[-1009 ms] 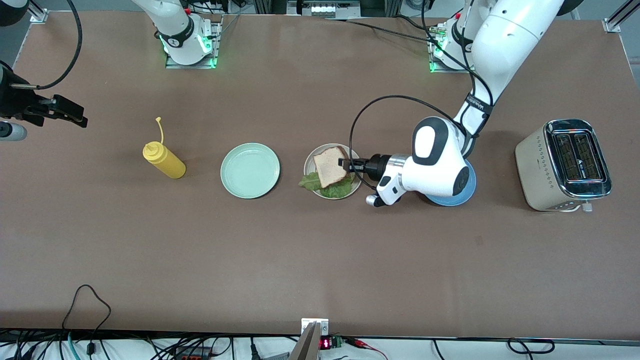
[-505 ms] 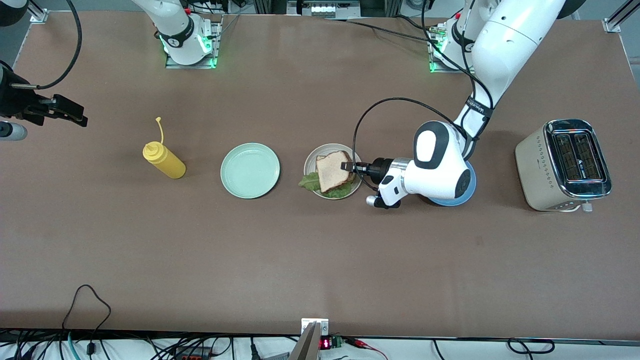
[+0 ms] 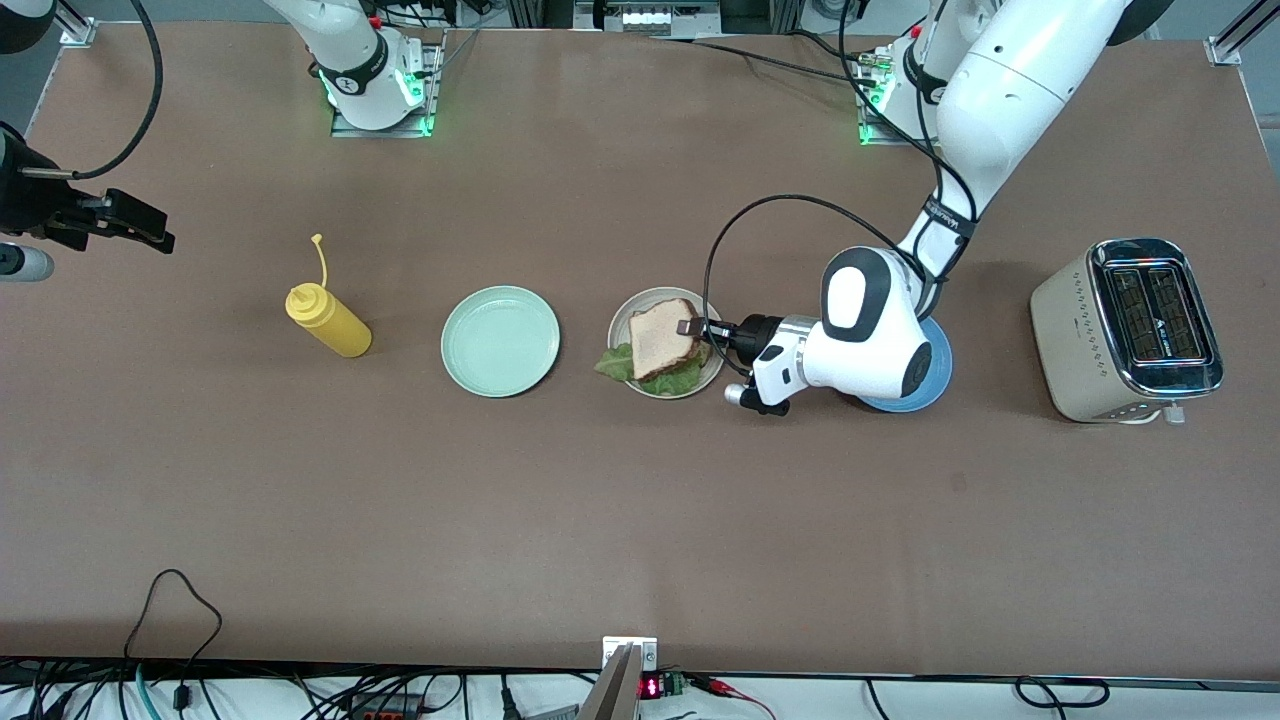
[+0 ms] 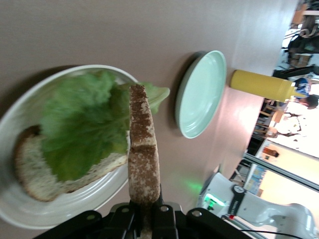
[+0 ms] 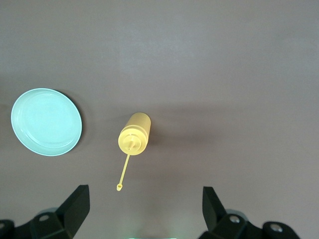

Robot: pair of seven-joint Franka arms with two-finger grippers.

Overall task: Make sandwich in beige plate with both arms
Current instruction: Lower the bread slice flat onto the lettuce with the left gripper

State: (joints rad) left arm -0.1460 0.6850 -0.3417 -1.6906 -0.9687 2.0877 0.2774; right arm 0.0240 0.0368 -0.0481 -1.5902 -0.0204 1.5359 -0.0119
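Top slice over the beige plate [image 3: 620,312]
Left claw [image 3: 690,327] pinches a bread slice [image 4: 143,154] above lettuce [image 4: 82,132] and bottom slice [image 4: 35,172]; right claw [image 5: 144,211], spread, waits above the surface [image 3: 640,520].

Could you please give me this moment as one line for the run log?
left gripper: shut on top bread slice, over lettuce on beige plate | right gripper: open, waiting above yellow bottle

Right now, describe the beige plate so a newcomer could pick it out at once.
Start at the toaster at the left arm's end of the table and follow the row of three plates toward the yellow squeeze bottle. The beige plate is the middle one, between the blue plate and the mint green plate. It alone holds bread and lettuce.
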